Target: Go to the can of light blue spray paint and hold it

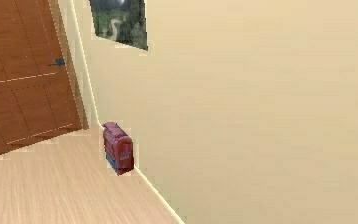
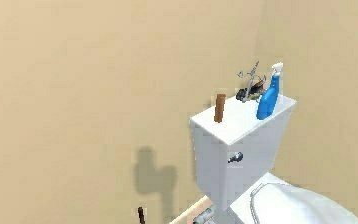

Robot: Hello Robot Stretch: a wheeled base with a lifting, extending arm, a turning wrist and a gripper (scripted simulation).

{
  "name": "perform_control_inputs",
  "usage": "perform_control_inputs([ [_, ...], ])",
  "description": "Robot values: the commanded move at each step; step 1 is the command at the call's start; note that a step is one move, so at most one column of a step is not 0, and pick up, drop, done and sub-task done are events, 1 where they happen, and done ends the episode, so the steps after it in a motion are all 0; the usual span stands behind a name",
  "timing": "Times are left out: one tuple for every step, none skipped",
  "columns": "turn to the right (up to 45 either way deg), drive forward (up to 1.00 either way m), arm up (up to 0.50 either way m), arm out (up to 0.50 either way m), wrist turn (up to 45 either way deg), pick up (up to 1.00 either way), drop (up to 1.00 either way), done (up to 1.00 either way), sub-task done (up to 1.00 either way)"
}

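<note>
A blue bottle with a pale spray head (image 2: 270, 92) stands upright on the lid of a white toilet tank (image 2: 232, 140), near the lid's right end. Just left of it on the lid lies a small dark and metallic cluster (image 2: 249, 82) that I cannot identify. Farther left on the same lid stands a short brown cylinder (image 2: 219, 106).
The toilet's bowl (image 2: 287, 205) juts out below the tank against a beige wall. A small brown thing (image 2: 139, 213) sits low by the wall. Ahead are a wooden door (image 1: 22, 70), a red box (image 1: 118, 148) at the wall's foot, a dark picture (image 1: 119, 22) and wood floor (image 1: 57, 190).
</note>
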Motion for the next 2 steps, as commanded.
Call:
perform_control_inputs([
  [0.0, 0.0, 0.0, 0.0, 0.0, 1.0, 0.0, 0.0, 0.0],
  [0.0, 0.0, 0.1, 0.0, 0.0, 0.0, 0.0, 0.0, 0.0],
])
